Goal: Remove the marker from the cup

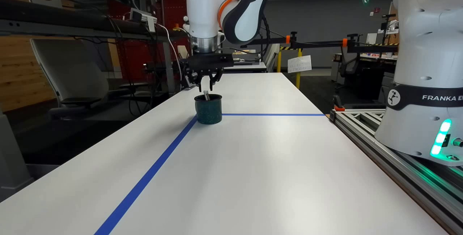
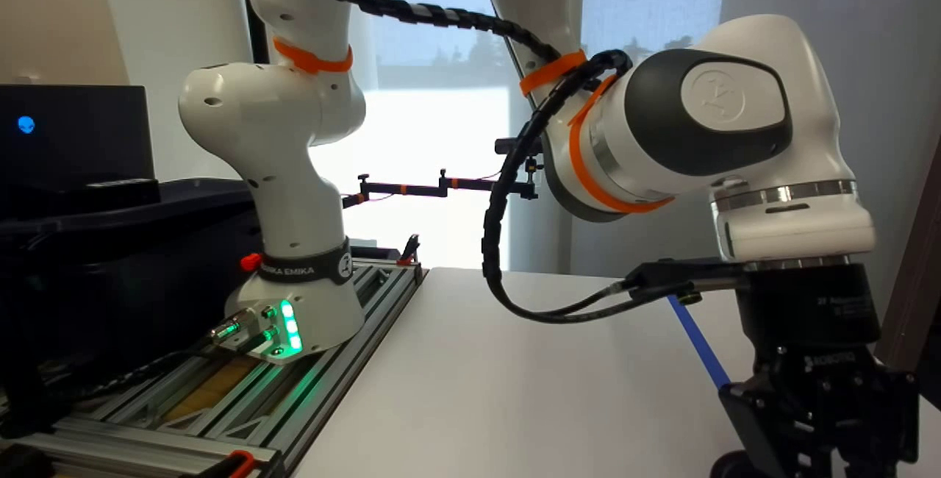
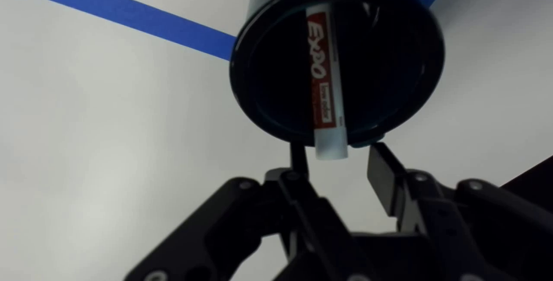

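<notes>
The robot's arm (image 2: 272,106) is white, smooth and round, with little dark dents (image 2: 213,101) on it. Bright orange bands (image 2: 553,72) go around it, and a bumpy black cable (image 2: 494,235) loops beside it. A dark grey patch (image 2: 656,112) has a pale oval cap (image 2: 735,99) in it. The white base (image 1: 416,130) wears a black belt (image 1: 427,91) that says FRANKA EMIKA in white letters (image 1: 443,98), with a round white badge (image 1: 394,97), and a strip of green lights (image 1: 440,138) glows below. A shiny silver ring (image 1: 204,45) sits above the black gripper (image 1: 205,88), which says ROBOTIQ and has round grey screws (image 3: 475,184) and a flat grey pad (image 3: 381,181).
</notes>
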`<action>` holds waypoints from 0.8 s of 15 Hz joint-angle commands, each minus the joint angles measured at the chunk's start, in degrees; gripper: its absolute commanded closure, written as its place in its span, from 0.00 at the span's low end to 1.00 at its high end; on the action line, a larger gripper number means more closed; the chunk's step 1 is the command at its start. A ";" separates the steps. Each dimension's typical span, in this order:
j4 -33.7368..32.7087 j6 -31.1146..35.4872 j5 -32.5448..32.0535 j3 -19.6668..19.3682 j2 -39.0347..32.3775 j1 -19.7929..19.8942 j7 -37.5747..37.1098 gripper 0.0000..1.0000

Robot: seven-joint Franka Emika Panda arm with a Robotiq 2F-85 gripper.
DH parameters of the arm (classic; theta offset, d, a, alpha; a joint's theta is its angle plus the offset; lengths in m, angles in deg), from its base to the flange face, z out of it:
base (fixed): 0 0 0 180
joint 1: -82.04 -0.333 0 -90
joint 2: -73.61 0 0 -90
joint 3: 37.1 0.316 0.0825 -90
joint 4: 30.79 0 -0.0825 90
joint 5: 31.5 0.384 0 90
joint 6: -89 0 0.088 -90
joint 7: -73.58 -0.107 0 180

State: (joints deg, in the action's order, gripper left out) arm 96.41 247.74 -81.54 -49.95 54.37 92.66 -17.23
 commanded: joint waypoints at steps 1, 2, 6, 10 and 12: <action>-1.24 -0.63 -2.43 -1.37 -1.10 -1.30 -2.93 0.58; -1.25 -0.49 -2.36 -1.48 -1.31 -1.38 -2.84 0.60; -1.36 0.67 -0.92 -4.49 -2.06 -4.31 -1.85 0.89; -1.12 1.44 -0.08 -5.14 -2.14 -5.08 -0.85 0.95; -0.60 0.88 0.80 -4.88 -1.35 -5.09 0.05 0.95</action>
State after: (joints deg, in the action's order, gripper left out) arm 95.65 247.92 -81.55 -53.94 52.75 88.54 -17.53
